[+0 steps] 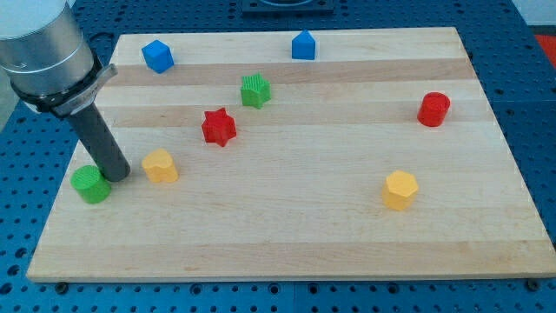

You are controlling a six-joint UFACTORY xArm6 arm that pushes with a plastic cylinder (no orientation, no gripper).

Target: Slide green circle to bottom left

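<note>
The green circle [90,184] lies near the board's left edge, toward the view's bottom left. My tip [119,176] stands just to its right, touching or nearly touching it. A yellow block [160,165] sits just right of my tip. The dark rod rises up and left from the tip to the grey arm body.
On the wooden board [287,243]: a red star [219,127], a green star-like block [255,90], a blue cube [158,56], a blue pentagon-like block [303,45], a red cylinder [433,109], a yellow hexagon [400,189]. The board's left edge is close to the green circle.
</note>
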